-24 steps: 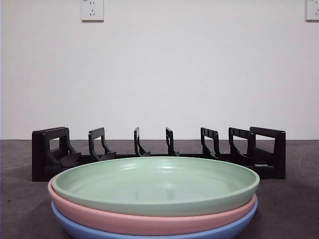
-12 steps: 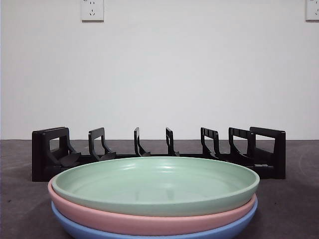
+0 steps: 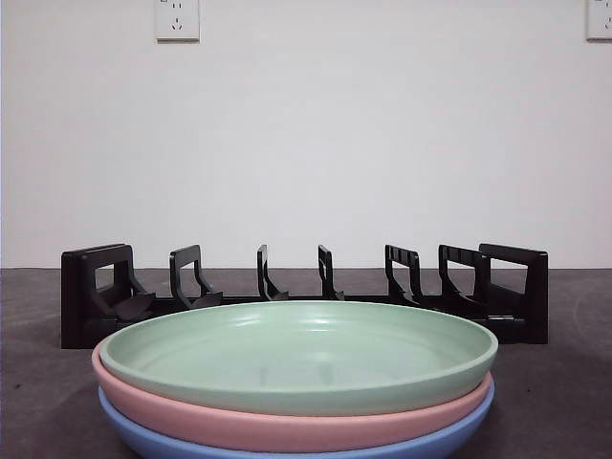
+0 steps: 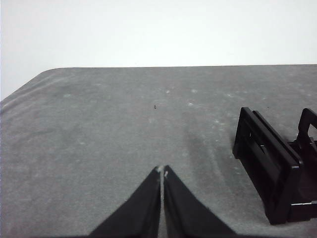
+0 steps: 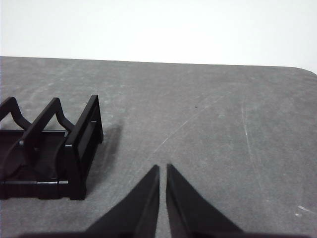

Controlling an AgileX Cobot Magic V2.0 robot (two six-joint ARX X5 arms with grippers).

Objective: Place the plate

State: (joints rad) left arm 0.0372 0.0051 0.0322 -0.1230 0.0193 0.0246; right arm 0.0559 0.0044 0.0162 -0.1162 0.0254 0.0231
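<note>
Nothing has changed across the front view pictures: the green plate (image 3: 298, 354) and the stack under it have not shifted, and no arm has come into view at any edge.

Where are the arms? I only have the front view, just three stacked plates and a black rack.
Observer: The left end effector hangs over bare table, shut, beside one end of the rack.
Operator: And the right one?
Observer: The right end effector is past the rack's other end, shut, holding nothing.
Operator: Is either one near the plates?
Observer: Neither wrist view shows a plate; the green plate tops the stack, untouched.
</note>
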